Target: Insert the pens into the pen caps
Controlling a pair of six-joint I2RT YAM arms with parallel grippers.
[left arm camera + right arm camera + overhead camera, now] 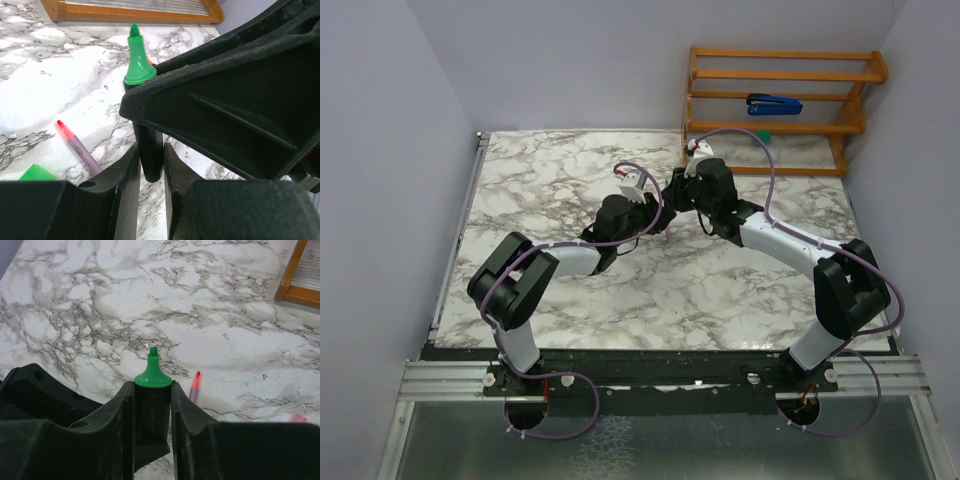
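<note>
Closest to the left wrist lens, the left hand (150, 150) is clenched on the lower end of a black pen (149, 150), one finger on each side of the barrel. The right hand (151, 386) crosses over it from 3 o'clock and clamps the same pen higher up, just under its flared green tip. That tip is bare and points to 12 o'clock in both wrist views. So both hands are grasping one uncapped pen, which is held up off the tabletop (50, 75).

On the tabletop, a slim pink pen (80, 147) with a red tip lies at 10 o'clock from the left hand. A green cap (36, 172) sits at 9 o'clock, at the edge of the view. A small pink bit (299, 417) lies at 4 o'clock in the right wrist view; I cannot tell what it is. A wooden rack (780, 100) stands at the 1 o'clock corner.

I judge this to be a regrip or hand-over, with no capping begun. Next, one hand should let go and fetch the green cap while the other holds the pen steady. The cap's mouth then has to line up with the tip and be pushed straight along the barrel
</note>
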